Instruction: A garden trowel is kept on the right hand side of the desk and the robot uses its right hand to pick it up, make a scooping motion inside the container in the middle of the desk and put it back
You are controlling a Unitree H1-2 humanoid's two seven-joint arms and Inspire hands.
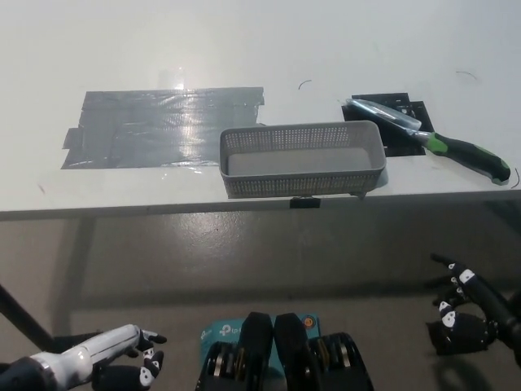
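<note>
A garden trowel (423, 136) with a metal blade and a green and black handle lies on the right side of the white desk, its blade over a black patch (394, 122). In the middle of the desk stands a grey mesh container (302, 159), with nothing seen inside it. My black right hand (466, 309) hangs low at the bottom right, below the desk edge and far from the trowel, open with fingers apart. My white left hand (122, 355) rests at the bottom left, open and holding nothing.
A large patch of grey tape (159, 126) covers the desk left of the container. The desk's front edge (163, 210) runs across the picture, with floor below it. A thin dark leg (20, 319) stands at the lower left.
</note>
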